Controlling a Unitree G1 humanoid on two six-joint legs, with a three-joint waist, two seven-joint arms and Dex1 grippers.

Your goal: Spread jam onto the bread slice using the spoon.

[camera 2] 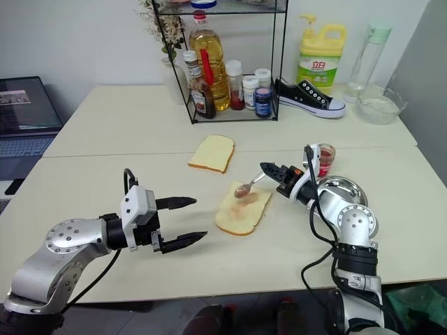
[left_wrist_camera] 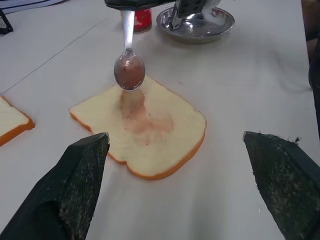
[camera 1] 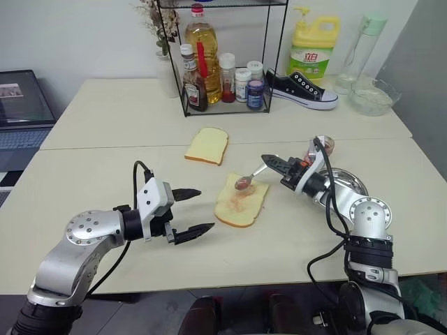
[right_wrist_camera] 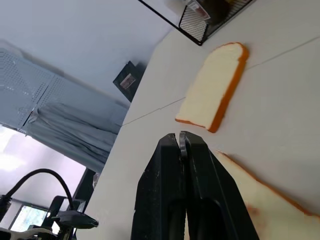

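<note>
The bread slice (camera 1: 242,202) lies flat on the table (camera 1: 105,160), near its middle, with its long axis running from the near-left toward the far-right and its rounded end turned toward the near edge. A thin reddish smear of jam (left_wrist_camera: 142,116) is seen across its middle and far part; the near half and the edges are bare. Directly above the slice's far end the bowl of the spoon (left_wrist_camera: 129,70) is held, stained red and, as seen in the left wrist view, lifted clear of the crumb with a gap beneath it. The handle runs up and to the right into the right gripper (camera 1: 273,165), whose two black fingers are pressed together on it. So the slice lies just down and to the left of that gripper, roughly along the line of the spoon, and the right arm is plainly the nearer one for the spreading stroke. That arm is reached forward across the table, wrist about level, pointing leftward. Behind it a steel plate (camera 1: 351,183) and a small red jar (camera 1: 324,146) are set. The left gripper (camera 1: 192,212) is held off the slice's near-left side, apart from it, fingers spread wide and empty, pointed toward the slice. A second, plain slice (camera 1: 207,145) lies farther back.
</note>
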